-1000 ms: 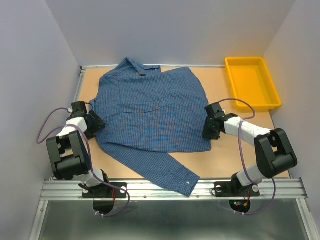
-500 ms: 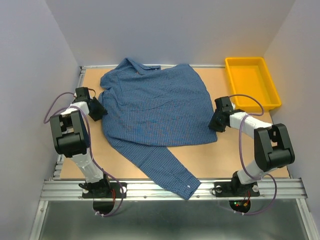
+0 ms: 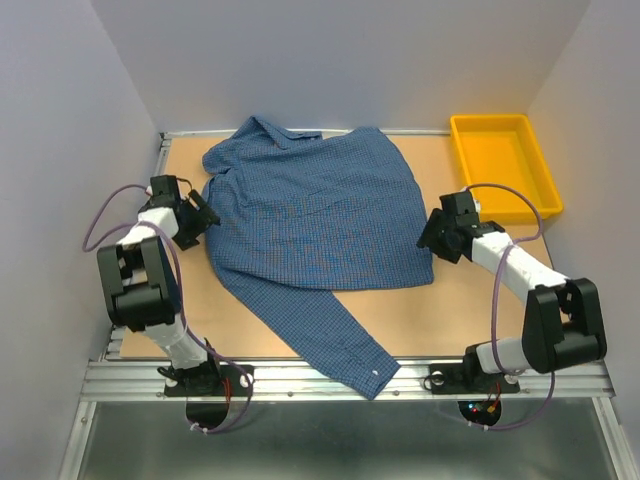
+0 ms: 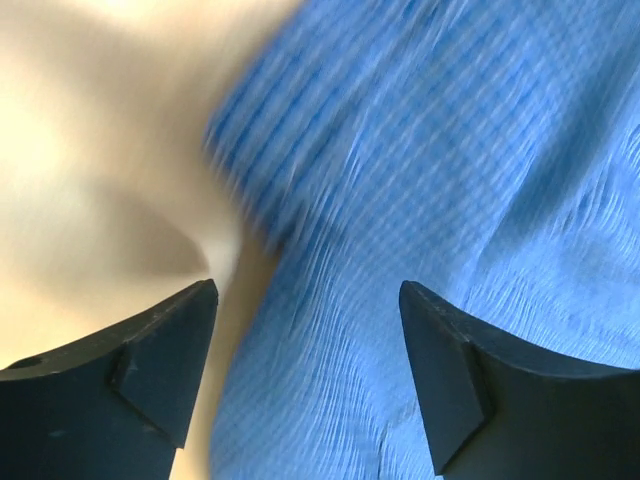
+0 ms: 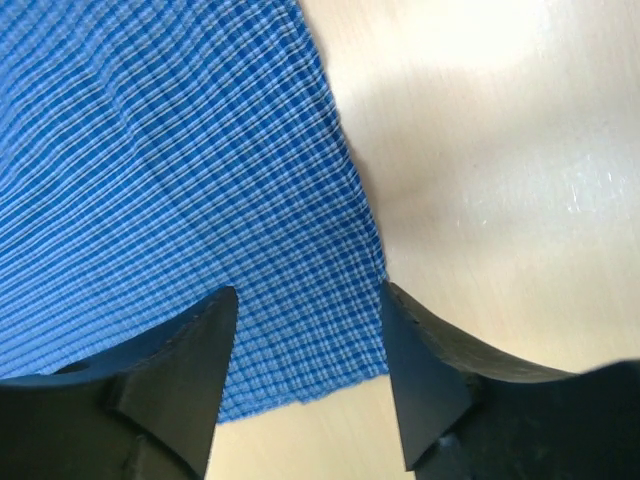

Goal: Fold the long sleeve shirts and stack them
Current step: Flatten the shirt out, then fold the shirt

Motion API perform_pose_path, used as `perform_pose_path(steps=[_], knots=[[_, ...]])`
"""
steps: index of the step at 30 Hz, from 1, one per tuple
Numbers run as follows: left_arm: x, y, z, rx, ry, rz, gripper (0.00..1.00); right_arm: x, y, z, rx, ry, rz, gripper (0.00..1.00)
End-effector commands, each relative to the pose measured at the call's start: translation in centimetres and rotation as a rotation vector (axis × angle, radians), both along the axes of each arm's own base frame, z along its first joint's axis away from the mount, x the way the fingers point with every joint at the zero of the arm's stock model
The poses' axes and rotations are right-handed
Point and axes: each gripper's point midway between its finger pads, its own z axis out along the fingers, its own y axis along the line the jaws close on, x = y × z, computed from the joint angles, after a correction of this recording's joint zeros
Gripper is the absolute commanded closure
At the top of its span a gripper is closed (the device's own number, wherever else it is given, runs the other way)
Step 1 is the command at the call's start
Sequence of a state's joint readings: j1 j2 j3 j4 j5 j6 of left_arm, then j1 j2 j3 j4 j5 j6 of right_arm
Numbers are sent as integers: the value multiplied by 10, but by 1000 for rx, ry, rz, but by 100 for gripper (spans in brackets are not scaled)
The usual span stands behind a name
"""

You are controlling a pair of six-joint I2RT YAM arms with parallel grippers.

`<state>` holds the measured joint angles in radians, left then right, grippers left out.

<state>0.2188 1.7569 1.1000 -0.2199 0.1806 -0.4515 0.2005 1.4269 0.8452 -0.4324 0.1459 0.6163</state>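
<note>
Since a second ago the shirt (image 3: 315,215) has barely shifted and still lies mid-table (image 3: 480,300). Both arms have moved a little toward the far wall: the left gripper (image 3: 203,217) is at its left edge and the right gripper (image 3: 430,240) at its right hem corner, each with jaws apart, holding nothing. Such light, limp cloth will likely sag and crease, so hems or the cuff look the best holds; one sleeve (image 3: 330,330) trails over the near edge, and bare board lies right, before the bin (image 3: 503,165).
</note>
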Motion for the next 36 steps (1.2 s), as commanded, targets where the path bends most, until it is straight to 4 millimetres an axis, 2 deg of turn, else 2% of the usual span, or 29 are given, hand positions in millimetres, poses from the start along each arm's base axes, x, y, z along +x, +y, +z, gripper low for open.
perform_pose_path(steps=[1, 5, 6, 8, 9, 15, 21, 22, 23, 30, 36], knots=[[-58, -6, 18, 32, 14, 14, 14, -18, -3, 11, 34, -7, -7, 34], [-102, -22, 5, -13, 45, 18, 18, -31, 1, 9, 83, 5, -8, 32], [-118, -26, -6, -28, 79, 20, 19, -34, 2, 10, 93, 0, -7, 32], [-126, -31, -5, -46, 61, 34, 23, -37, 4, 11, 109, -1, -8, 32], [-136, -33, -13, -52, 84, 41, 23, -39, 3, 8, 107, 6, -12, 32], [-136, -36, -8, -66, 88, 52, 33, -41, -1, 4, 105, 15, -34, 33], [-143, -41, -13, -74, 115, 46, 39, -40, -1, 1, 122, 25, -46, 33], [-143, -41, -13, -77, 118, 47, 41, -40, 0, 0, 124, 27, -45, 33], [-144, -43, -14, -83, 122, 40, 47, -40, 0, -1, 127, 31, -44, 33], [-151, -58, -8, -111, 128, 20, 48, -45, 3, -12, 152, 57, -59, 34], [-156, -63, -19, -118, 182, 12, 45, -59, -1, -33, 144, 121, -109, 34]])
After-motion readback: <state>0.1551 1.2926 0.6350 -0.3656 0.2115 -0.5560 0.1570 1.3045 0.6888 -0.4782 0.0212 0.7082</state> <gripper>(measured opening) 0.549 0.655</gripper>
